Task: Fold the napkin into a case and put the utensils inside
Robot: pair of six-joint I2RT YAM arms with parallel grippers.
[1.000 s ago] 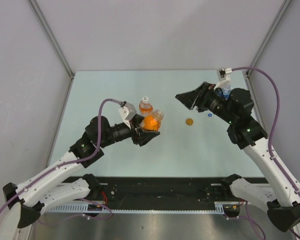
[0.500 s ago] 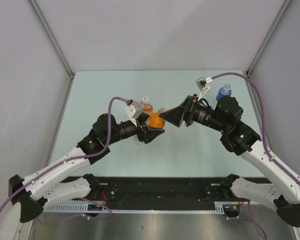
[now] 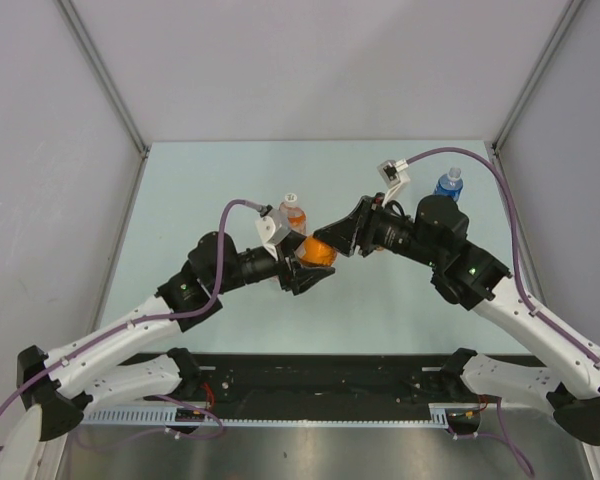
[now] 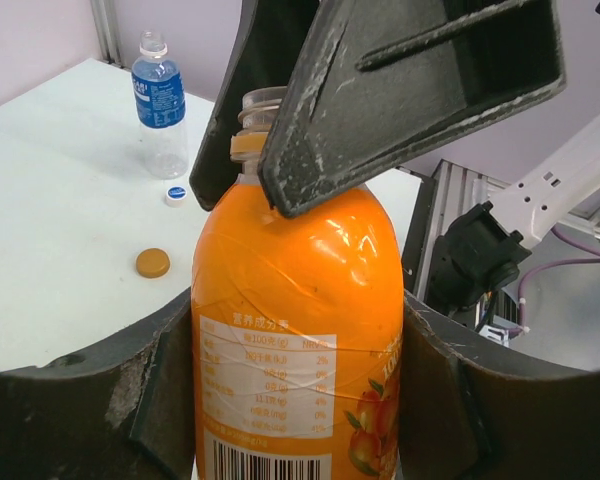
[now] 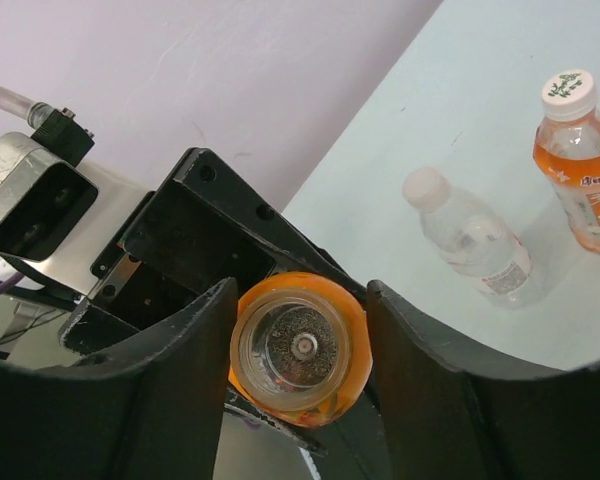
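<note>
Clamping the orange bottle [image 4: 295, 300] by its body, your left gripper [image 3: 304, 268] is holding it above the table [image 3: 180, 200], its open neck pointing toward the right arm. Your right gripper [image 5: 300, 300] is straddling that uncapped neck, one finger on each side; I cannot tell whether it is pinching or standing apart. An orange cap [image 4: 152, 263] is lying on the table near a blue-labelled bottle [image 4: 162, 105].

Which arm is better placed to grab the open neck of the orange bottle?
Right. The right tool straddles the orange bottle's neck; the left tool is shut around its body.
</note>
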